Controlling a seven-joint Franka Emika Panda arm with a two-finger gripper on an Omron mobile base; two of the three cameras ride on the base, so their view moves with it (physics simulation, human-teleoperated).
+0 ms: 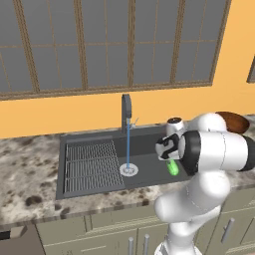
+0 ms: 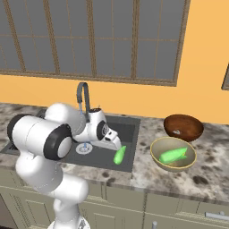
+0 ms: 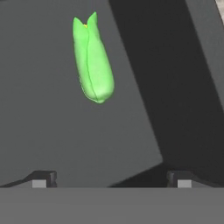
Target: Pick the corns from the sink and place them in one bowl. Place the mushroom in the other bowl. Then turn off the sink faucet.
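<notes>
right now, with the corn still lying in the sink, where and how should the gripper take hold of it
Grip the corn across its thick middle, coming straight down from above. It lies flat on the sink floor with nothing touching it, and both ends taper, so the midsection is likely the steadiest hold. The gripper is open; turn it so the fingers straddle the short width, not the length.

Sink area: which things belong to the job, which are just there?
Job:
- green husked corn on the sink floor
- green corn in the tan-olive bowl
- tan-olive yellowish-rimmed bowl
- dark reddish-brown bowl
- dark grey sink
- running dark grey faucet
- open gripper

Just there:
- speckled stone counter
- window
</notes>
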